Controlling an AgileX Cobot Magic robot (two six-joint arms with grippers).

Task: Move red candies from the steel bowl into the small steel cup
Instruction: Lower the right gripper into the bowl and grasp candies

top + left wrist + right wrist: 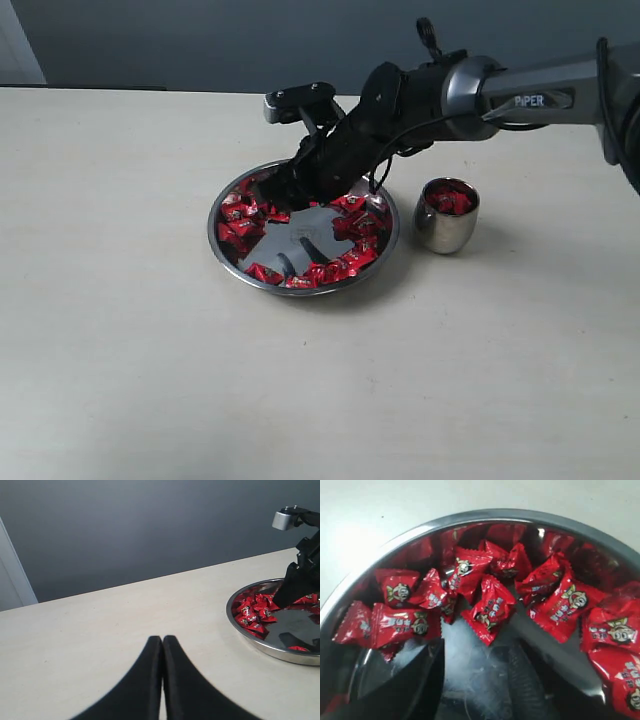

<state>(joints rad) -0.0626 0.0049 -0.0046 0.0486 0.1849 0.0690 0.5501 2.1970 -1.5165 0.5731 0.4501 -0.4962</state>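
The steel bowl [300, 240] sits mid-table, with red candies [236, 222] ringing its bare mirror bottom. My right gripper [287, 190] is still above the bowl at its far side. In the right wrist view it [475, 680] is part open, well above the bare bottom, nothing between its fingers [412, 682]. A red candy [487, 610] lies just beyond the gap, and more candies line the bowl wall [485, 515]. The small steel cup [446, 222] stands right of the bowl and holds a few red candies [450, 202]. My left gripper [162, 640] is shut and empty over the table.
The bowl's rim [265, 649], some candies [255, 614] and the right arm's black fingers [295, 582] show in the left wrist view. Pale tabletop [150, 350] spreads around bowl and cup. A dark wall [200, 40] runs behind the table's far edge.
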